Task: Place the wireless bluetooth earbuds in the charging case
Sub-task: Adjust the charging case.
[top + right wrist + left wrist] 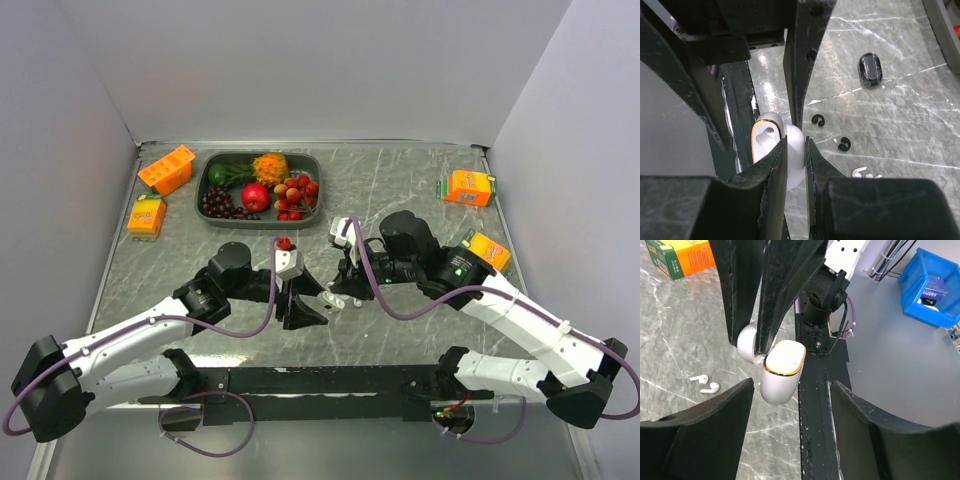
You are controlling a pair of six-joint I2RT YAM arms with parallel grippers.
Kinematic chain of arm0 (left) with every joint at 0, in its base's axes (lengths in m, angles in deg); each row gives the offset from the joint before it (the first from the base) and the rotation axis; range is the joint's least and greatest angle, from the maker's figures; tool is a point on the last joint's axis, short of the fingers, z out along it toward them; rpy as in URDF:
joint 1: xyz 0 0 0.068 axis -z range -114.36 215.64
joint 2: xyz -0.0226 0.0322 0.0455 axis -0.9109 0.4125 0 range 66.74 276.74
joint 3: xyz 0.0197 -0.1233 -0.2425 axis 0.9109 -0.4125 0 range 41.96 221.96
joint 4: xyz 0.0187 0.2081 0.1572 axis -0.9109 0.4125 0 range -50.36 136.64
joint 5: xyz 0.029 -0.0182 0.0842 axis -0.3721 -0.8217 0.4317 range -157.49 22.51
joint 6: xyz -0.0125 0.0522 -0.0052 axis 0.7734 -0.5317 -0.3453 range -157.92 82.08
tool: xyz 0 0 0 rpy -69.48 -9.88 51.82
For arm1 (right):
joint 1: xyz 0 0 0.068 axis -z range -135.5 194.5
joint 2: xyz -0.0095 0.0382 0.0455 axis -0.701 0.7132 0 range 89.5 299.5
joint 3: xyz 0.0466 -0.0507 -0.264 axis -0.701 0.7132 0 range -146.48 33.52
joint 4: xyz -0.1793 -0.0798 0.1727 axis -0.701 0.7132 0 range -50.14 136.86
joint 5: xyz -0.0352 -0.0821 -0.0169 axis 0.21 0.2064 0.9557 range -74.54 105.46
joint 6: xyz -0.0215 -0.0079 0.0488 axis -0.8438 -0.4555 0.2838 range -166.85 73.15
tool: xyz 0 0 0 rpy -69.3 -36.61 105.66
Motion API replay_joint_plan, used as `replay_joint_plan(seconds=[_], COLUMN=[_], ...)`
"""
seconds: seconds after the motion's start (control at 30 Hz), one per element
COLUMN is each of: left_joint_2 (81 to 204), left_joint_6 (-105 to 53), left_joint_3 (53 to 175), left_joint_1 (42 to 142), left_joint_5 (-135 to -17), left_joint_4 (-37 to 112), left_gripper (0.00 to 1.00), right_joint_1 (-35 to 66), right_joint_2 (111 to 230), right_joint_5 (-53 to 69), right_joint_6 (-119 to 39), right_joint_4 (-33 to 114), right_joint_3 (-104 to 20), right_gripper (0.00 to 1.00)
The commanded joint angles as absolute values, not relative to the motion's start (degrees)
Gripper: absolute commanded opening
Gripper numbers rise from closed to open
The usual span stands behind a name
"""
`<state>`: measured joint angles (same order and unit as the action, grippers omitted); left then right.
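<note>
My right gripper (pixel 796 142) is shut on the rounded lid of the white charging case (pixel 767 137). The case is open, with a gold rim and an empty earbud cavity, and is held high above the middle of the table. In the left wrist view the case (pixel 782 371) hangs just beyond my left gripper (pixel 791 390), which is open and empty. Two white earbuds (pixel 705 383) lie on the marble to the case's left; they also show in the right wrist view (pixel 862 173). Two black earbuds (pixel 831 132) lie near a closed black case (pixel 871 69). From above, both grippers (pixel 303 308) (pixel 345 285) meet mid-table.
A grey tray (pixel 205 205) of fruit stands at the back. Orange cartons sit at the back left (pixel 166 168) (pixel 147 215) and right (pixel 468 187) (pixel 487 250). A red fruit (pixel 284 243) lies by the left wrist. A black mounting bar (pixel 320 380) runs along the near edge.
</note>
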<state>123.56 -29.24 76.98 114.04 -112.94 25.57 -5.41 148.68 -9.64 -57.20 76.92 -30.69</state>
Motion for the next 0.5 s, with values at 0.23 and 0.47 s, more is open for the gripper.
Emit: replay_joint_plan(seconds=[0.23,0.47], left_joint_2=[124.4,124.5], left_joint_6=[-27.5,-25.9], left_joint_3=[79.7,79.0], left_joint_1=[113.8,113.8], left_joint_5=[-114.8,-114.4], left_joint_4=[22.2,19.2], left_gripper=[0.67,0.65], right_joint_1=[-6.8,-7.3], right_joint_2=[149.3,149.8], right_joint_5=[-9.5,-9.5], right_joint_6=[-57.3,-57.0], right_joint_4=[74.5,74.0], right_joint_3=[-33.6,-33.5], right_gripper=[0.0,0.0])
